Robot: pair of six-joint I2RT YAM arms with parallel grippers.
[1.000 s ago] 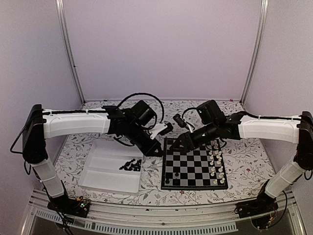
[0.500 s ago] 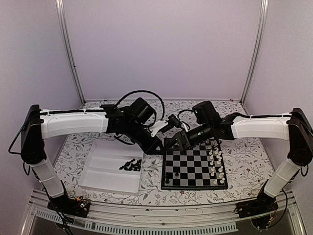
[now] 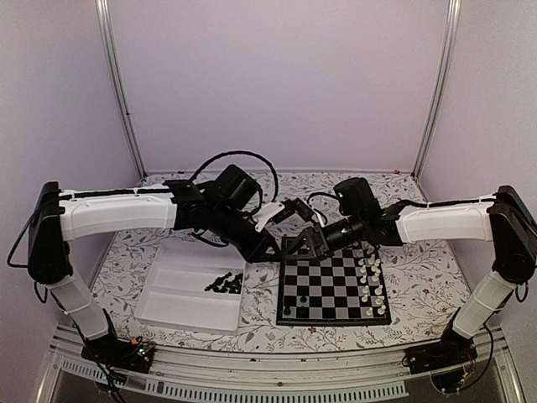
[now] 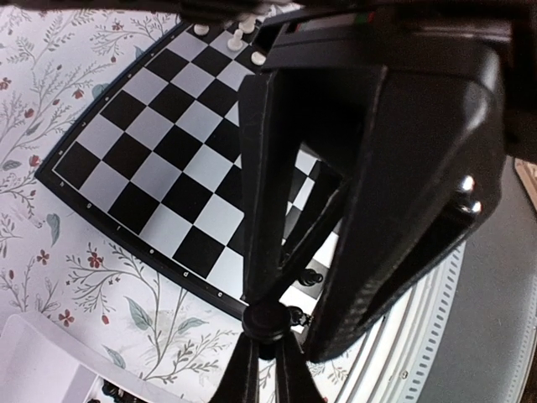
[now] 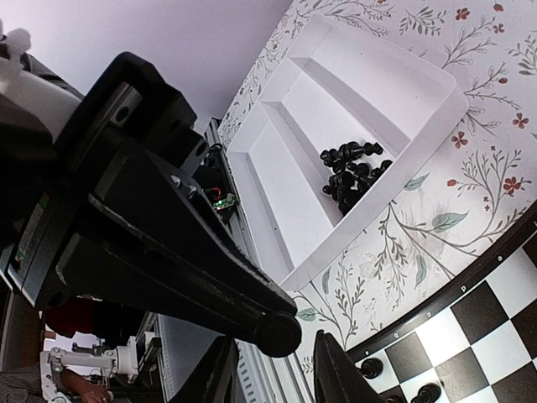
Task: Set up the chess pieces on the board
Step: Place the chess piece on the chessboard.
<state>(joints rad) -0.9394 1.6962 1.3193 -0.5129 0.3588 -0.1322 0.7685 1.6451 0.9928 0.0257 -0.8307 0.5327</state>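
Note:
My left gripper is shut on a small black chess piece, held at its fingertips above the board's far-left corner. My right gripper faces it. The right gripper is open in the right wrist view, with a finger on each side of the held piece. I cannot tell if they touch it. The chequered board has a few black pieces at its near-left corner. Several black pieces lie in the white tray; they also show in the right wrist view.
White chess pieces stand in two columns along the board's right side. The tray lies left of the board on the flowered tablecloth. Both arms cross the space above the board's far edge.
The right arm has swung left and in toward the left gripper. The two grippers now meet over the board's far-left corner. The left gripper still holds the black piece.

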